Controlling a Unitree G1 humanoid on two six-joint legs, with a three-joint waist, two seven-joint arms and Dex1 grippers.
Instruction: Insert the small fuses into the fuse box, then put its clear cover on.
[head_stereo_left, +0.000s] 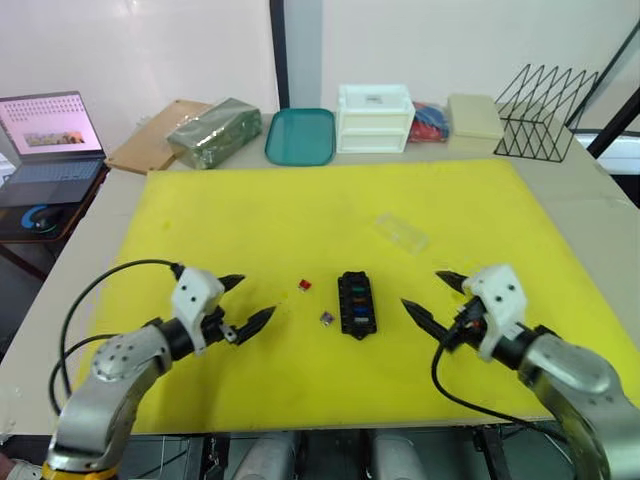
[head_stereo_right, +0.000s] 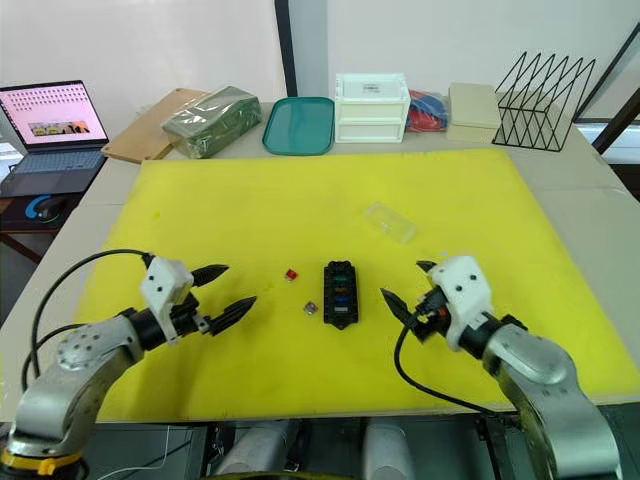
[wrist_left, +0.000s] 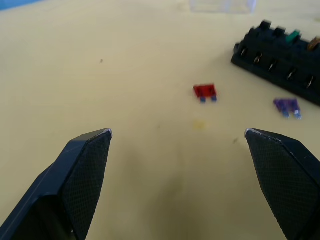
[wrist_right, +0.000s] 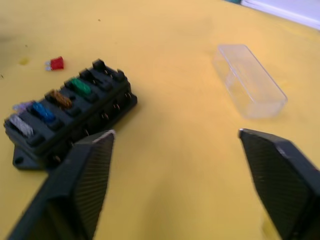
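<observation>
Yellow mat (head_stereo_left: 300, 210) carries the fuse box (head_stereo_left: 357, 304), seemingly 4 fuses seated. Red fuse (head_stereo_left: 305, 285) and purple fuse (head_stereo_left: 326, 318) lie just beside it; cover (head_stereo_left: 401, 232) beyond. Left gripper (head_stereo_left: 245, 305) and right gripper (head_stereo_left: 433, 300) are held open, empty. Insertion is unfinished; the red fuse must be pinched precisely.

Bright, even light; soft faint shadows; both wrist views blur at close range.

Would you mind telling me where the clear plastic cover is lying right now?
The clear rectangular plastic cover lies on the yellow mat, beyond the black fuse box, toward the robot's right.
</observation>
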